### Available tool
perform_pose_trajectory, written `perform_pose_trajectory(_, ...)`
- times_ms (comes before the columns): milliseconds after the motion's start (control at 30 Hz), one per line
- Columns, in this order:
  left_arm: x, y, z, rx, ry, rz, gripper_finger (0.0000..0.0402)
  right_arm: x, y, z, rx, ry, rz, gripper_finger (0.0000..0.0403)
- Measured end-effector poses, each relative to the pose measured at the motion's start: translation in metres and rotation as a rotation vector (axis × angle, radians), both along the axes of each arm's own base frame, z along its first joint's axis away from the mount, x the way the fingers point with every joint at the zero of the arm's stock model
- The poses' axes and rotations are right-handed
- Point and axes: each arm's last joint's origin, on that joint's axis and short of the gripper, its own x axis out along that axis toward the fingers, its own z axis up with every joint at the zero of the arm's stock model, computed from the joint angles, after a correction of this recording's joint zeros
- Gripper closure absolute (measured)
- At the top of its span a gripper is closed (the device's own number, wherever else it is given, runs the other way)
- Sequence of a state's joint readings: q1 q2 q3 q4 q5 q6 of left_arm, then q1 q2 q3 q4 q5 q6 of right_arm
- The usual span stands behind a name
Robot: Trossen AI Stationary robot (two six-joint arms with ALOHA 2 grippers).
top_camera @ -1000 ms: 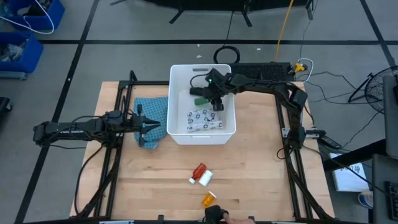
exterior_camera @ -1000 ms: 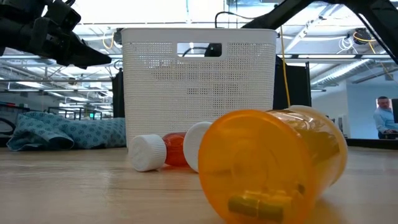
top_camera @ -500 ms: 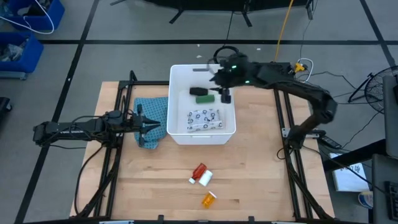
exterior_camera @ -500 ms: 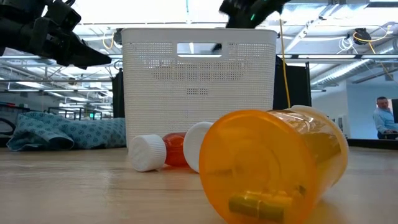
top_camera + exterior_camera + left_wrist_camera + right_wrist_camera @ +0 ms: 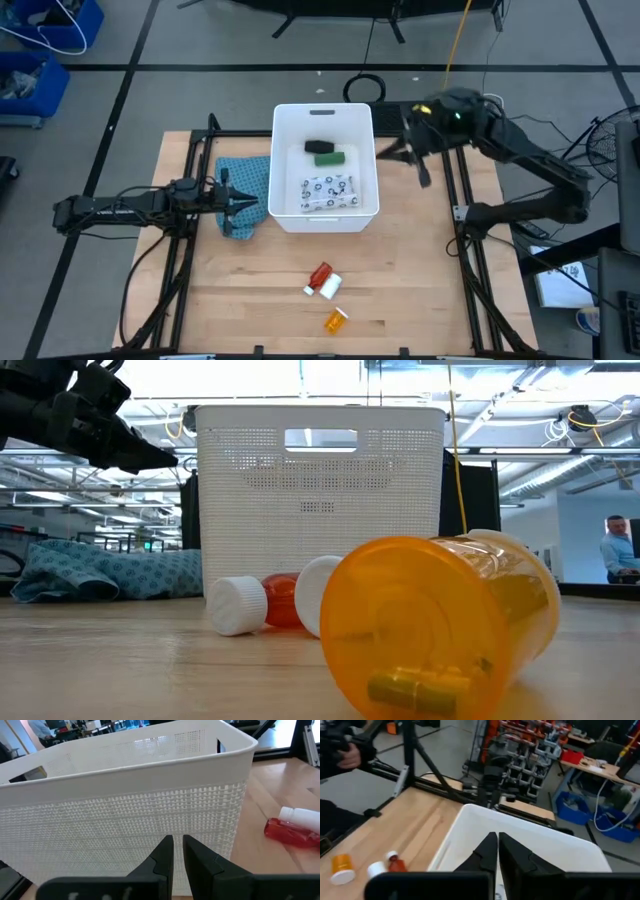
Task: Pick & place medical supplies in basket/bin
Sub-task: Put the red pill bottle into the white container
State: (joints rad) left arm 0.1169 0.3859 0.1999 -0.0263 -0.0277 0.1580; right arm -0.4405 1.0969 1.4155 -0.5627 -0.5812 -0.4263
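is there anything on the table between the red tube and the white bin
Nothing visible does. In the high view, bare wood lies between the red tube and the near wall of the white bin. The white bottle and orange vial lie on its far side from the bin.

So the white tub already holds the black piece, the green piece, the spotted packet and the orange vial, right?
Not quite. The high view shows the orange vial lying on the table, near the red tube, not in the white tub. The black piece, green piece and spotted packet are inside.

Grey floor [image 5: 200, 40], blue bins [image 5: 45, 55], ceiling trusses [image 5: 560, 445]
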Motion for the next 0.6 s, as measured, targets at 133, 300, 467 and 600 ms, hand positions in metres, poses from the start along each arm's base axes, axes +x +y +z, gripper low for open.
perform_pose_trajectory(133, 0.0, 0.0, 0.0, -0.001, 0.001, 0.0, 0.0355, -0.021, 0.015, -0.022, 0.02, -0.061, 0.012, 0.04)
perform_pose_trajectory(300, 0.0, 0.0, 0.0, -0.001, 0.001, 0.001, 0.0355, -0.046, 0.026, -0.064, 0.026, -0.155, -0.025, 0.0402)
perform_pose_trajectory(467, 0.0, 0.0, 0.0, -0.001, 0.001, 0.001, 0.0355, -0.066, 0.027, -0.103, 0.067, -0.283, -0.169, 0.0402)
perform_pose_trajectory(600, 0.0, 0.0, 0.0, -0.001, 0.0, 0.001, 0.0355, -0.07, 0.027, -0.137, 0.164, -0.301, -0.192, 0.0402)
